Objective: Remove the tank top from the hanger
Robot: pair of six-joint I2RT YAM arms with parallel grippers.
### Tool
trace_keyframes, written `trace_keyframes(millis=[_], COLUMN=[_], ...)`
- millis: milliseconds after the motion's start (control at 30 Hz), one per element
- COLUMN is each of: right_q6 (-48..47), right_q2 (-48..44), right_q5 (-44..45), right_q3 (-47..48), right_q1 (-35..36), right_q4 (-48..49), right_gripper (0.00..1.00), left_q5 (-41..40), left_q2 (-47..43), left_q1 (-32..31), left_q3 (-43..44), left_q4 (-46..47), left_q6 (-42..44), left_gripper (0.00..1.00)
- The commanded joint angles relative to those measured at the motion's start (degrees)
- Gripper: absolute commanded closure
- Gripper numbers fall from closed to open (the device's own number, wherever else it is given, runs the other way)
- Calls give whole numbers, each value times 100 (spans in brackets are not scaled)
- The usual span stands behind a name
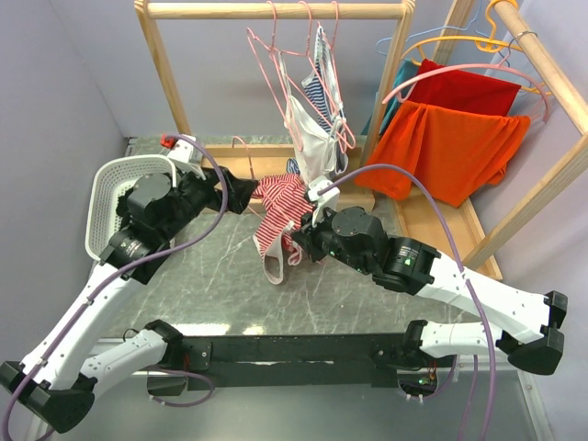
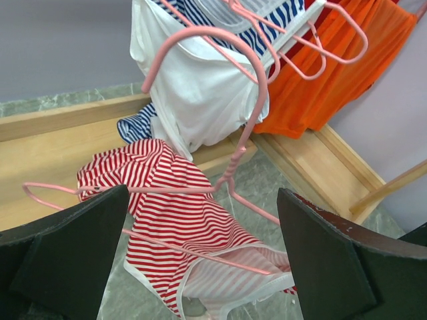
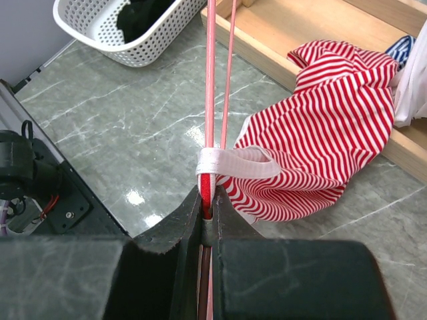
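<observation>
The red-and-white striped tank top (image 1: pixel 278 207) hangs crumpled above the marble table, in front of the rack's wooden base. A pink wire hanger (image 2: pixel 257 87) is still threaded through it, hook upward. My right gripper (image 3: pixel 210 200) is shut on the hanger's (image 3: pixel 211 80) thin rods, with the top's white-edged strap (image 3: pixel 233 163) looped round them right at the fingertips. The rest of the tank top (image 3: pixel 327 120) trails off to the right. My left gripper (image 2: pixel 203 200) hangs open just above the tank top (image 2: pixel 180 220), its fingers (image 2: pixel 73 247) wide apart and touching nothing.
A white perforated basket (image 1: pixel 106 197) holding dark cloth stands at the left. The wooden rack (image 1: pixel 276 11) behind carries empty pink hangers, a white and blue-striped garment (image 1: pixel 312 119). Orange and red garments (image 1: pixel 450 147) hang on the right rail. Grey walls close both sides.
</observation>
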Motion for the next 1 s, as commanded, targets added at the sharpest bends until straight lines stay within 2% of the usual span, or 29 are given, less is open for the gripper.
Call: trace_keyframes(millis=[0, 333, 367, 467, 500, 567, 600, 667, 800, 833, 967], right_q6=[52, 8, 16, 16, 16, 16, 8, -1, -1, 8, 95], right_q2=[-186, -195, -195, -229, -247, -274, -274, -265, -256, -265, -379], right_q5=[15, -143, -152, -161, -161, -126, -117, -126, -161, -169, -64], right_q3=[289, 376, 368, 341, 324, 297, 297, 289, 218, 209, 104], right_q1=[-33, -25, -33, -34, -25, -25, -25, -33, -25, -33, -33], right_q4=[257, 196, 195, 213, 213, 196, 204, 204, 239, 248, 231], right_gripper=[100, 100, 100, 100, 100, 100, 100, 100, 99, 93, 89], left_q5=[276, 346, 346, 302, 285, 215, 171, 74, 91, 65, -32], left_q2=[26, 474, 562, 712, 738, 712, 703, 695, 712, 712, 721], left_q1=[-26, -43, -43, -69, -78, -96, -87, -96, -113, -114, -114], left_q3=[-76, -41, -15, 91, 108, 109, 117, 152, 284, 311, 390], left_q4=[351, 974, 1010, 984, 975, 966, 958, 862, 738, 729, 580], left_q6=[171, 48, 39, 4, -5, -40, -58, -84, -102, -111, -49], left_gripper=[1, 1, 6, 33, 52, 67, 81, 98, 99, 99, 99])
